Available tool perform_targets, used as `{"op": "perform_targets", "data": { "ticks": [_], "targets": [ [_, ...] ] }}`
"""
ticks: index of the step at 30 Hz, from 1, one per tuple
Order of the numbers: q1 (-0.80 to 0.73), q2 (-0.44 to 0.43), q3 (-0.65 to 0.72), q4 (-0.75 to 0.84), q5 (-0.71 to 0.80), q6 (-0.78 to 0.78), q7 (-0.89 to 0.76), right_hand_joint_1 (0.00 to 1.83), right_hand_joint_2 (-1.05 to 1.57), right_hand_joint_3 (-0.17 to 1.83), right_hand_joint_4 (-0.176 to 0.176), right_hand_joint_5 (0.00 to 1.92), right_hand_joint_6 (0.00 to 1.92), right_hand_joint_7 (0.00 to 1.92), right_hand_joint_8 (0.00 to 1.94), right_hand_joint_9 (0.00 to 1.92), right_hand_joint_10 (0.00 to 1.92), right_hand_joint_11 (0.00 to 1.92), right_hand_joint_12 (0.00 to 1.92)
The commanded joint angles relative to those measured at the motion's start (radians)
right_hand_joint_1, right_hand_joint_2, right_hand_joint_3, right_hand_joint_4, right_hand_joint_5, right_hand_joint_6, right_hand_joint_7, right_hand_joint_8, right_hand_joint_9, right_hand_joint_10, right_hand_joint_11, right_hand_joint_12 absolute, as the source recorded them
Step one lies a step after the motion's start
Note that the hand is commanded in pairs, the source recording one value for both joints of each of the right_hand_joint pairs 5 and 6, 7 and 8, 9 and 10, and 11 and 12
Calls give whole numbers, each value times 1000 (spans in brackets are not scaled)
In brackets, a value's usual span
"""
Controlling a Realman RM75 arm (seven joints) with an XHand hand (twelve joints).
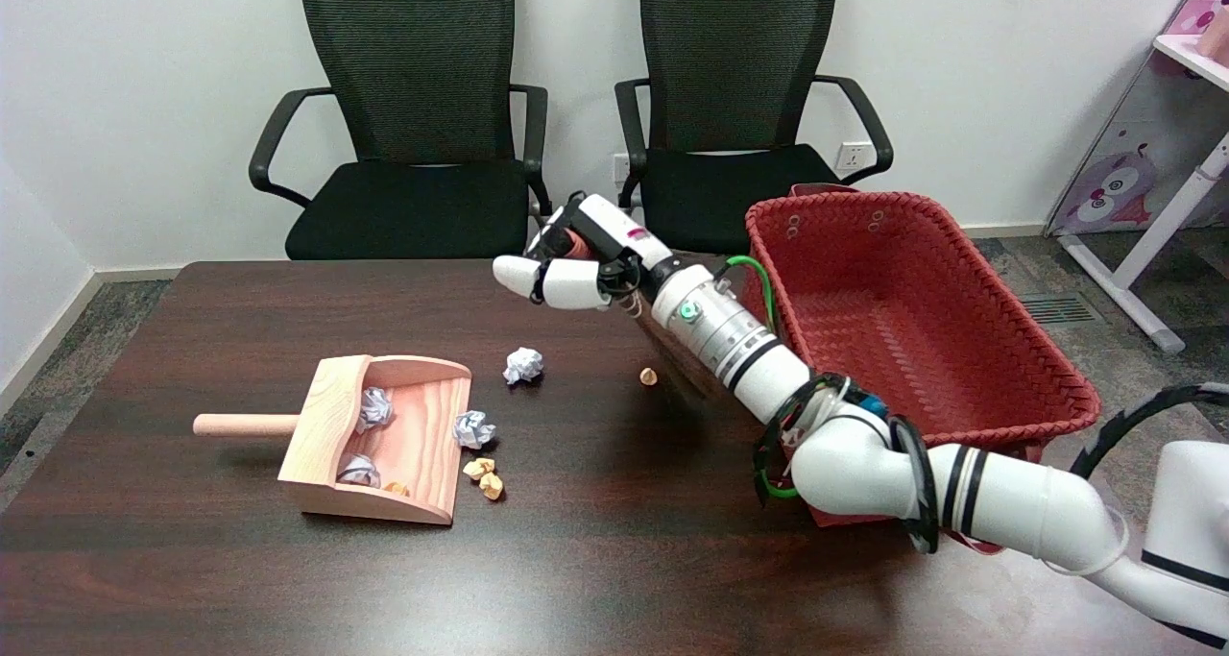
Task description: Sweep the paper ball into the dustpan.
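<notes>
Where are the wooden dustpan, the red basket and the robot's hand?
wooden dustpan (331,401): head view, on its left side wall.
red basket (999,310): head view, on its far-right woven rim.
right hand (571,253): head view, on the middle of the hand.

Dark brown desk (595,560). Wooden dustpan (384,440) lies at left, round handle pointing left, mouth facing right; two white paper balls (375,408) sit inside it. A third paper ball (473,429) touches the pan's open edge; a fourth (523,365) lies apart toward the middle. Small tan scraps (485,477) sit just beside the mouth, another tan scrap (649,376) farther right. Right hand (573,257) hangs above the desk, fingers curled in; it holds a wooden brush. Red woven basket (922,301) stands at right. Two black office chairs (413,109) behind.
</notes>
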Motion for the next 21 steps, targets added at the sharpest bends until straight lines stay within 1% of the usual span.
{"op": "perform_targets", "data": {
  "ticks": [1,5,10,14,19,21],
  "targets": [
    [29,-79,-50,125,23,-79,198,1039,1571,401,18,1920,1920,1920,1920,1920,1920,1920,1920],
    [33,-93,-57,117,23,-86,315,1027,1571,429,15,1920,1920,1920,1920,1920,1920,1920,1920],
    [35,-111,-57,108,23,-86,423,1025,1571,469,12,1920,1920,1920,1920,1920,1920,1920,1920],
    [41,-137,-57,115,22,-82,452,1016,1571,534,6,1920,1920,1920,1920,1920,1920,1920,1920],
    [51,-179,-57,118,23,-86,460,1014,1571,533,6,1920,1920,1920,1920,1920,1920,1920,1920],
    [54,-195,-57,123,25,-86,491,1013,1571,542,3,1920,1920,1920,1920,1920,1920,1920,1920]
  ]
}}
